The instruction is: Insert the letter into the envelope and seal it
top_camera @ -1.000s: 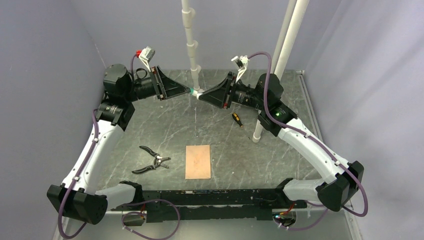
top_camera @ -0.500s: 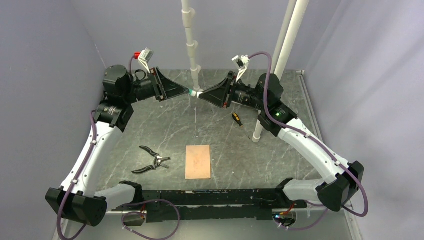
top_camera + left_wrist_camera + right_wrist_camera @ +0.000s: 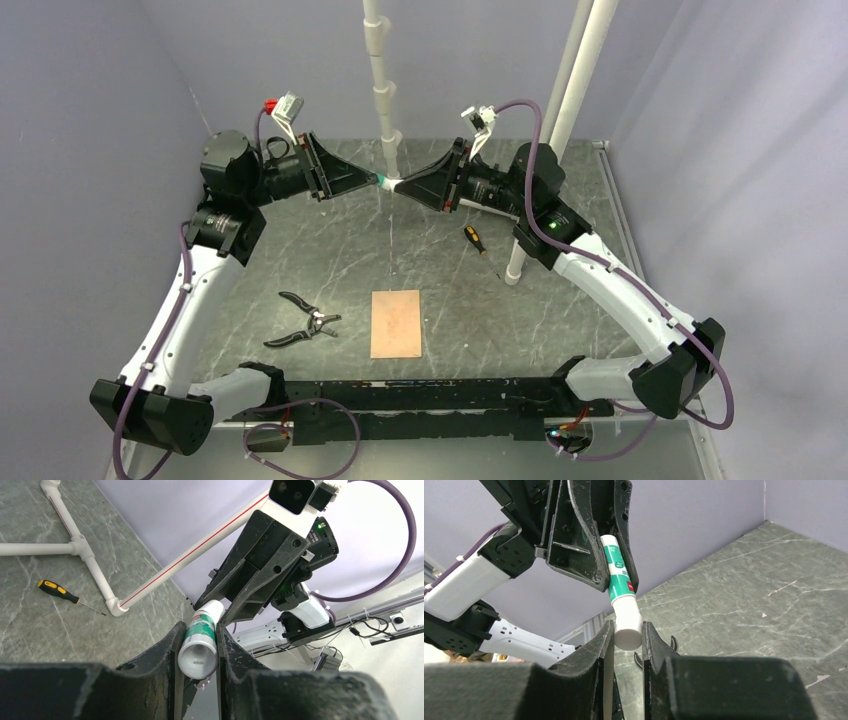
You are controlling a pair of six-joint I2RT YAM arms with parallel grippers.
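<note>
Lying flat close to the near edge of the worktop (image 3: 330, 250), about midway along it, the envelope (image 3: 396, 323) shows as a plain pinkish-tan rectangle, with nothing touching it. Black-handled pliers (image 3: 305, 327) lie just to its left, their handles spread. Well beyond it, above the far middle of the worktop, both arms meet in the air around a glue stick (image 3: 388, 183). The left gripper (image 3: 198, 647) is closed on the stick's green-labelled body near its white base, while the right gripper (image 3: 628, 632) is clamped on the white end opposite. The stick runs roughly level between the two sets of fingertips. A screwdriver (image 3: 473, 238) with a yellow-and-black handle lies on the worktop under the right arm, near the foot of a white pipe (image 3: 517, 262).
</note>
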